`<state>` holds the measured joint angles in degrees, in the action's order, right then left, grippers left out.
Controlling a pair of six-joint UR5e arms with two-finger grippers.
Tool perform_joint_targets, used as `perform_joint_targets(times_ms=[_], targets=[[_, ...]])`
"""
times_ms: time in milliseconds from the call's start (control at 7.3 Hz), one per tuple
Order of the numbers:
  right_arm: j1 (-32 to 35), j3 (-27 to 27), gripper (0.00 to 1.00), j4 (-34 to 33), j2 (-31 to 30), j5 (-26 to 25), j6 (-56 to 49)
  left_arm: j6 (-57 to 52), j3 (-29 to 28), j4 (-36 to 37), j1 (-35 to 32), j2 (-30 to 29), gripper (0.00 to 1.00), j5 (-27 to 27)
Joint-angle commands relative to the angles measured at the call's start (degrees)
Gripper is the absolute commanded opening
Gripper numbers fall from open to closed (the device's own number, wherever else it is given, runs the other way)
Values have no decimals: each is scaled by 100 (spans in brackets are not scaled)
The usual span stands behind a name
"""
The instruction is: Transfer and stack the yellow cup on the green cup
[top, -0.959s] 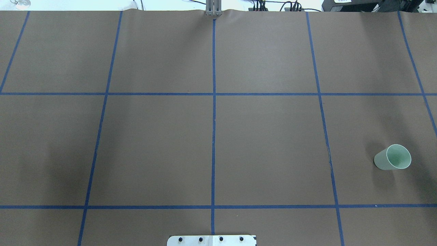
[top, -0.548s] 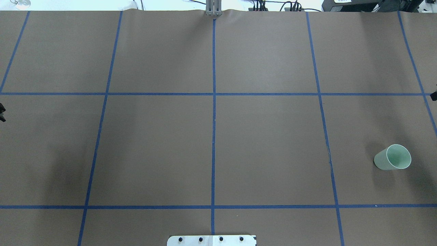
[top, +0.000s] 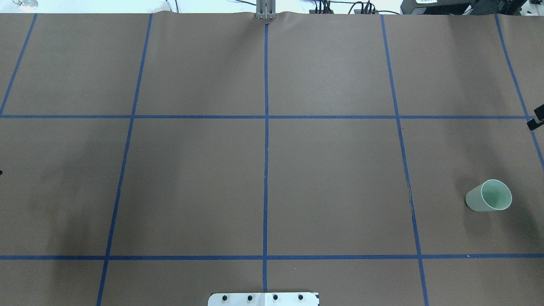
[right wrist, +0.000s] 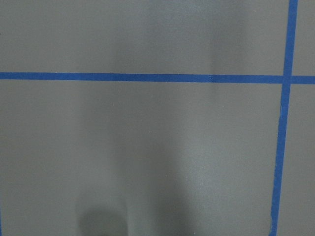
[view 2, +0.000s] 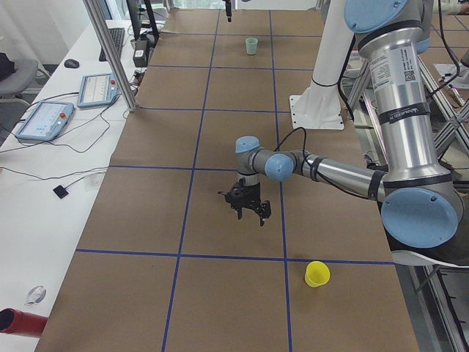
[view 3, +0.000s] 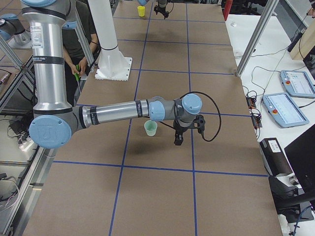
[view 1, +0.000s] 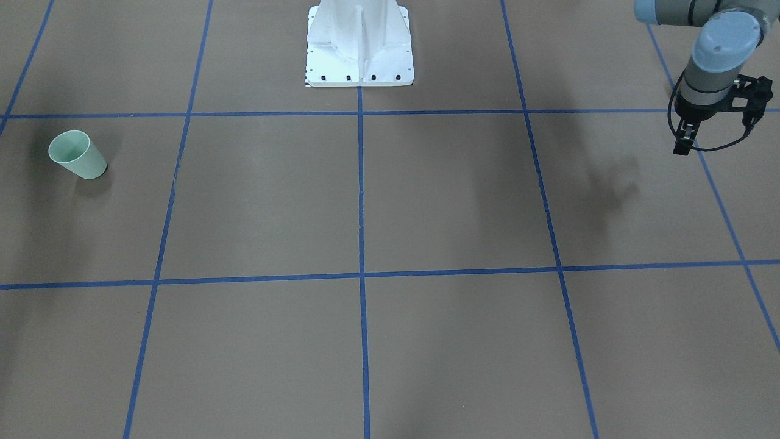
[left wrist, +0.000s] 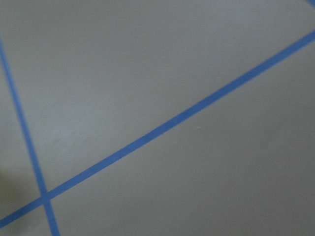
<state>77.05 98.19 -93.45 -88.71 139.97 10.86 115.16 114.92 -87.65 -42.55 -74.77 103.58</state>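
The green cup stands upright at the table's right; it also shows in the front view and both side views. The yellow cup stands near the table's left end on the robot's side, seen only in the side views. My left gripper hangs open and empty above the table, some way from the yellow cup. My right gripper hovers beside the green cup, apart from it. Only a sliver of it shows at the overhead view's right edge, so I cannot tell its state.
The table is brown paper with a blue tape grid. The white robot base plate sits at the near middle edge. A metal post and tablets stand on the operators' side. A person stands behind the robot.
The right gripper has come further into the overhead view's right edge. The left gripper's tip, at the left edge half a second ago, has slid lower and almost out. Shadows shifted.
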Motion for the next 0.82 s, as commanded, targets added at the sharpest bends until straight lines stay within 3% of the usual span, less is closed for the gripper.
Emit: perform_joint_targets(times_ms=[0, 137, 411, 685], targets=[[-199, -106, 100, 832, -93, -57, 30, 1836, 179, 1603, 964, -117, 100, -391], [-199, -160, 100, 933, -111, -40, 39, 2408, 276, 2194, 1316, -117, 99, -382], [-199, -160, 100, 951, -111, -58, 22, 3281, 137, 2453, 1618, -73, 99, -347], [-374, -169, 100, 969, -94, -110, 48, 3669, -484, 2508, 1627, -99, 99, -338]])
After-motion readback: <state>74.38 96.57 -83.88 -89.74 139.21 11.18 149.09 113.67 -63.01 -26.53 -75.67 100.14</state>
